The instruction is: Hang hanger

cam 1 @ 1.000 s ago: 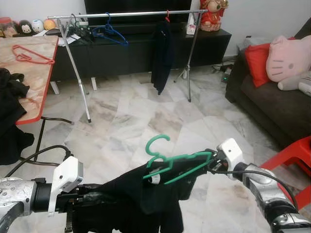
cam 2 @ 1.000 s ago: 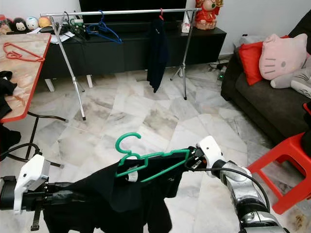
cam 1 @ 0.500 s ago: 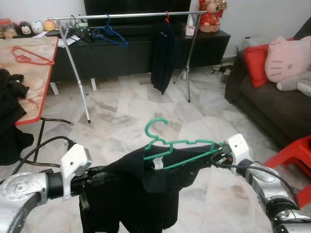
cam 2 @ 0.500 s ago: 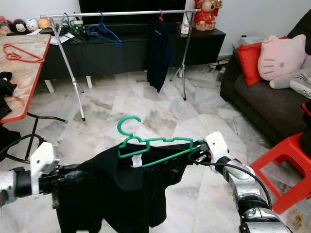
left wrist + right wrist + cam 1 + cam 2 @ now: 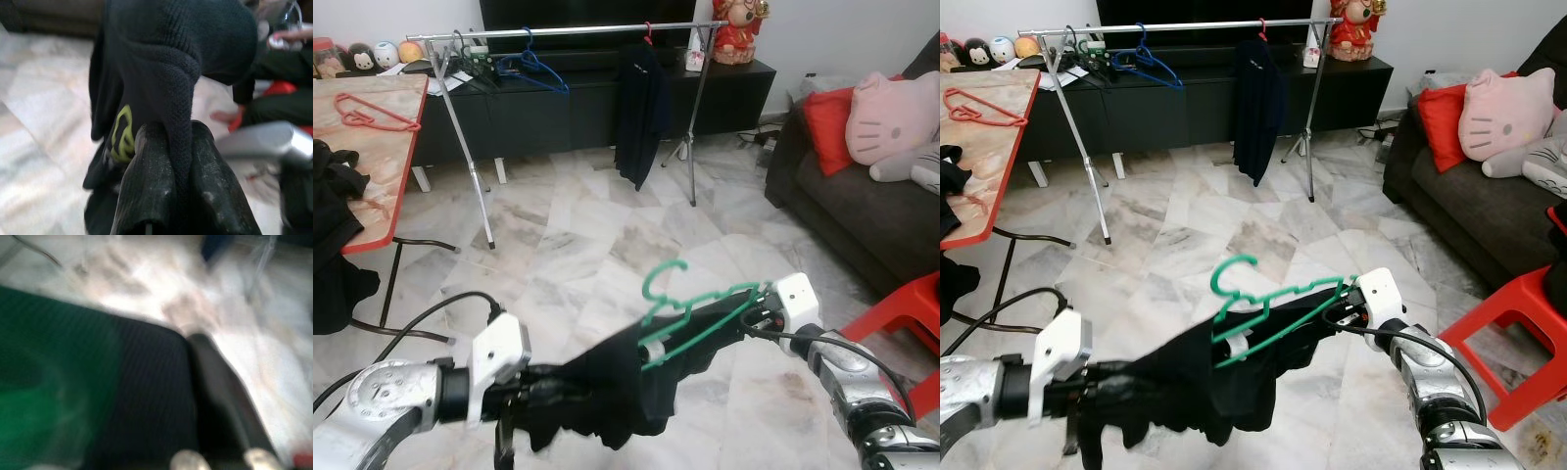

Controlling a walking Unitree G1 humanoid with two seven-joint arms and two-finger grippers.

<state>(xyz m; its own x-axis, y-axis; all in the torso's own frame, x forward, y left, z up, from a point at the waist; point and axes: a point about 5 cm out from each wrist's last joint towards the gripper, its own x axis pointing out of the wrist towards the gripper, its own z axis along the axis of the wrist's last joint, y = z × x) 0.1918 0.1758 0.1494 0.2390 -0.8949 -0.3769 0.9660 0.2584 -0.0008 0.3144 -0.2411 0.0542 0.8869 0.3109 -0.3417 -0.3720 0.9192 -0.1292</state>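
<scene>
Gripping one end of the green hanger [image 5: 690,311], the right hand [image 5: 759,319] is clamped on it, while the left hand [image 5: 168,191], fingers together, pinches the black garment [image 5: 617,382] draped from that hanger, which hangs between the two hands above the marble floor [image 5: 578,235].

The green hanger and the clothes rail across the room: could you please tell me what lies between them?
In the left eye view, only bare marble floor lies between the green hanger, held at the right gripper, and the clothes rail.
</scene>
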